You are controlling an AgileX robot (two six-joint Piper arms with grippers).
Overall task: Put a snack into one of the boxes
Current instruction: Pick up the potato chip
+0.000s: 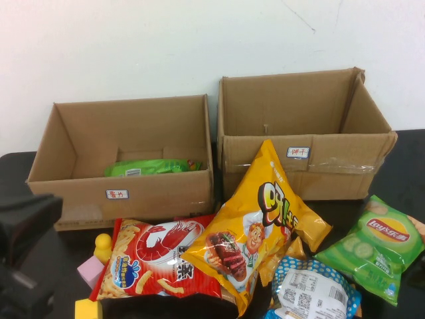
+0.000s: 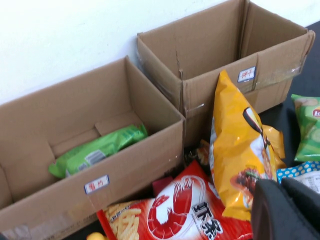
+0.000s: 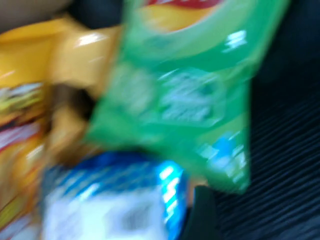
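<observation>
Two open cardboard boxes stand at the back. The left box (image 1: pixel 80 133) holds a green snack bag (image 1: pixel 149 167); it also shows in the left wrist view (image 2: pixel 97 150). The right box (image 1: pixel 372 149) looks empty. In front lie a red shrimp-chip bag (image 1: pixel 156 259), a tall yellow bag (image 1: pixel 255 222), a green Lay's bag (image 1: pixel 375 246) and a blue dotted bag (image 1: pixel 312 289). My left gripper (image 2: pixel 286 207) is shut and empty, high over the near left of the table. My right gripper (image 3: pixel 201 212) is low beside the green Lay's bag (image 3: pixel 190 85) and the blue bag (image 3: pixel 115 200).
The left arm (image 1: pixel 23 232) is a dark shape at the near left of the black table (image 1: pixel 408 173). A yellow toy figure (image 1: pixel 103 247), a pink block (image 1: pixel 91 270) and a yellow block (image 1: pixel 86 309) sit left of the red bag. A white wall is behind the boxes.
</observation>
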